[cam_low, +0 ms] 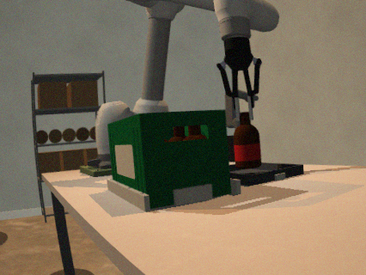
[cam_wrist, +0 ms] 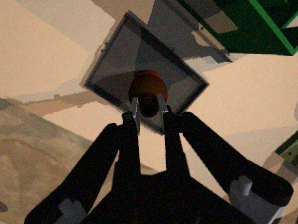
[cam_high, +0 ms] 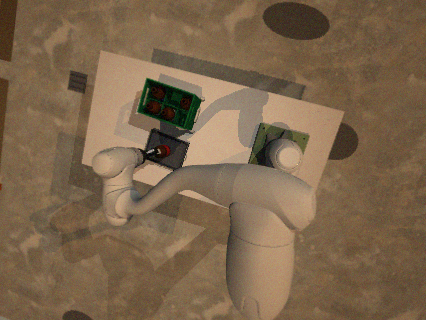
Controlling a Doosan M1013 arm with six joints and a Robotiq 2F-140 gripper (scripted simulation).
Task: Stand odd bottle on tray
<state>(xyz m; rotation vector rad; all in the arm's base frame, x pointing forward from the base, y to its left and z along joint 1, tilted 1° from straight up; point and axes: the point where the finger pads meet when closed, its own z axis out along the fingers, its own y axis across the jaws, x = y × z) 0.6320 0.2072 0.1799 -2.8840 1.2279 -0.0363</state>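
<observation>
Bottle (cam_low: 247, 146), brown with red label band: you had it upright just above the dark tray (cam_low: 275, 171), just beside the green crate (cam_low: 169, 159). Gripper (cam_low: 242, 113): your fingers were pinched on its neck from above. Crate: 4 brown bottles (cam_high: 169, 113) stood inside. Table (cam_low: 275, 223): it carried tray, crate and arm base (cam_high: 300, 137). Shelf rack (cam_low: 35, 129): it stood behind, by the wall.

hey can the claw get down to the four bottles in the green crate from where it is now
Probably not yet: the claw is shut on the bottle held just above the tray. Once it releases, the crate is open-topped, its four bottles uncovered.
</observation>
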